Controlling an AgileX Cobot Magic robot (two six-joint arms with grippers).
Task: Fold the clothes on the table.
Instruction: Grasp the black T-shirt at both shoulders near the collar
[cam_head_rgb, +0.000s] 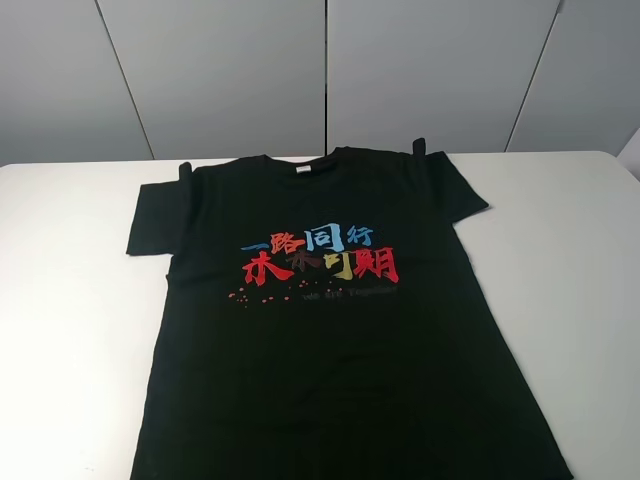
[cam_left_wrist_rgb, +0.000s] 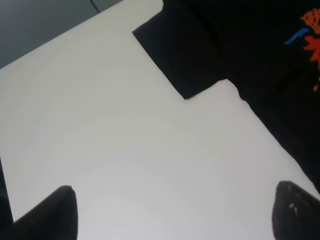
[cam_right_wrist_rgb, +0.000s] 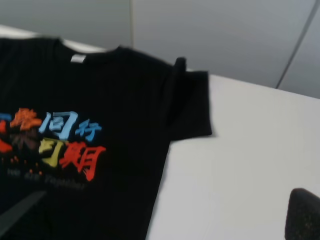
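A: Checking T-shirt (cam_head_rgb: 320, 350) position?
B: Flat, print up, centred on table (cam_head_rgb: 70, 330) — collar at 12 o'clock, hem at 6.
A: Grippers?
B: Both the left gripper (cam_left_wrist_rgb: 172, 215) and right gripper (cam_right_wrist_rgb: 162, 215) spread wide — gripping nothing.

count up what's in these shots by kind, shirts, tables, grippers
black T-shirt: 1
white table: 1
grippers: 2 (left gripper, right gripper, only the fingertips show in the wrist views)
total: 4
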